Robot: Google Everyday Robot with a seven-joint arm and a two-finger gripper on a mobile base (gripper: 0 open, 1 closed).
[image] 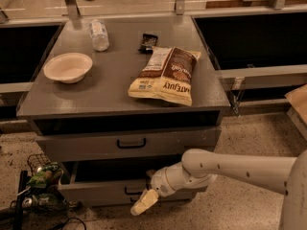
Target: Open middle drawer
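The middle drawer [91, 191] is the grey front below the upper drawer [182, 140]. It stands pulled out a little, with a dark gap above its front. Its small black handle [129, 190] is partly hidden by my gripper. My gripper [143, 203], with cream-coloured fingers, is at the drawer front just right of and below the handle. It is reached in from the right on a white arm [230, 169].
On the cabinet top [110, 97] lie a white bowl [68, 67], a chip bag [165, 75], a plastic bottle [99, 34] and a small dark packet [148, 42]. A wire basket with green items [41, 178] and cables sit on the floor at left.
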